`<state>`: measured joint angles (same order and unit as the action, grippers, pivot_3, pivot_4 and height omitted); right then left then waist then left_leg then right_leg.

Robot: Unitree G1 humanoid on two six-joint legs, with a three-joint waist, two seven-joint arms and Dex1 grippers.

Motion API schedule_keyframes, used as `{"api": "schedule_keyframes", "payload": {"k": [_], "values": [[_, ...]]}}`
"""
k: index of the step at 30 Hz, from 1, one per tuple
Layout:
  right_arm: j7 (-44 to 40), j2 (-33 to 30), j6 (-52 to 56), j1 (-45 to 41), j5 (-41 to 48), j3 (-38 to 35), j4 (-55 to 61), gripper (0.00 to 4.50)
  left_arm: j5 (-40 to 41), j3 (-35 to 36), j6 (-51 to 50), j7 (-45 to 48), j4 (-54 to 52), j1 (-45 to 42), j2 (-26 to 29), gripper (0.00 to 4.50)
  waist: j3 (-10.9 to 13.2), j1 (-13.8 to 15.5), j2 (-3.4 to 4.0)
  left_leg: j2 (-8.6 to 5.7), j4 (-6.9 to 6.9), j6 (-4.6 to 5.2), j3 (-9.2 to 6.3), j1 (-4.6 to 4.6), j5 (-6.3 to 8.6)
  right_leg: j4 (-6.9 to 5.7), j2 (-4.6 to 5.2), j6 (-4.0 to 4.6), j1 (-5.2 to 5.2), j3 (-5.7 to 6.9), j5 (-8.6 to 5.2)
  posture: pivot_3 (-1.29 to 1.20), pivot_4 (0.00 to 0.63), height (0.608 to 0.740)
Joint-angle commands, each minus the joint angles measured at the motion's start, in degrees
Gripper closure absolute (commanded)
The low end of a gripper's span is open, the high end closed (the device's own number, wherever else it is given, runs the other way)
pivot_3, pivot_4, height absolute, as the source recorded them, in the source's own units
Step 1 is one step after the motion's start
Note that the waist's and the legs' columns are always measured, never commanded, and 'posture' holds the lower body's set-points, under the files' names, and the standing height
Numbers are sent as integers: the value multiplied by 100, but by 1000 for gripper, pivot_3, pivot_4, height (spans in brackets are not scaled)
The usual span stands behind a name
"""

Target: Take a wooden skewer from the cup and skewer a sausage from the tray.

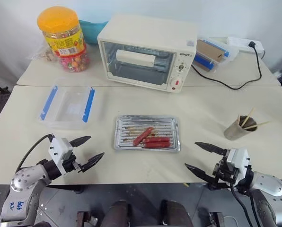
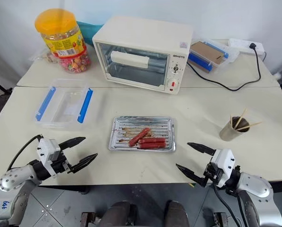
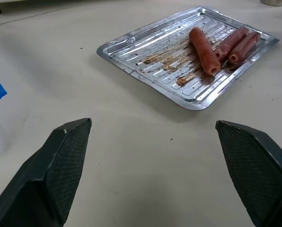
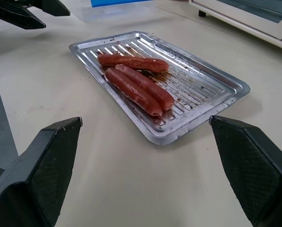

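Both claws, left (image 1: 86,152) and right (image 1: 205,159), hang released. The cup (image 1: 237,128) at the right claw's one o'clock could tip if nudged while plucking a skewer (image 1: 248,117).

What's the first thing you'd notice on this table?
The three red sausages stand out, lying on the silver tray in the middle of the table. Behind it sits a white toaster oven, with a bright orange-lidded candy jar to its left. Both grippers, left and right, hang open near the front edge.
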<state>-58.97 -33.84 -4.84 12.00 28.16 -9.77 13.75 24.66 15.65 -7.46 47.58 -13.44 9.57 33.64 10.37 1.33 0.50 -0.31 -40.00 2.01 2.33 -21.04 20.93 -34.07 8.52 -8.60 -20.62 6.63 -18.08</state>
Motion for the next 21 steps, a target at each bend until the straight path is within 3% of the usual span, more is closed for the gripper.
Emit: {"api": "schedule_keyframes", "payload": {"k": [1, 21], "values": [[-52, 2, -78, -41, 43, -36, 16, 0, -23, 3, 165, -50, -251, 33, -39, 41, 0, 0, 0, 0, 0, 0, 0, 0, 0, 0, 0, 0, 0, 0, 0, 0, 150, 740], [-280, 152, -255, -433, -76, 164, -398, 0, -78, 77, 544, -266, -348, 454, -142, 41, 0, 7, 0, 0, -1, 0, 0, 0, 0, 0, 1, 0, 0, 0, 0, 0, 150, 740]]}}
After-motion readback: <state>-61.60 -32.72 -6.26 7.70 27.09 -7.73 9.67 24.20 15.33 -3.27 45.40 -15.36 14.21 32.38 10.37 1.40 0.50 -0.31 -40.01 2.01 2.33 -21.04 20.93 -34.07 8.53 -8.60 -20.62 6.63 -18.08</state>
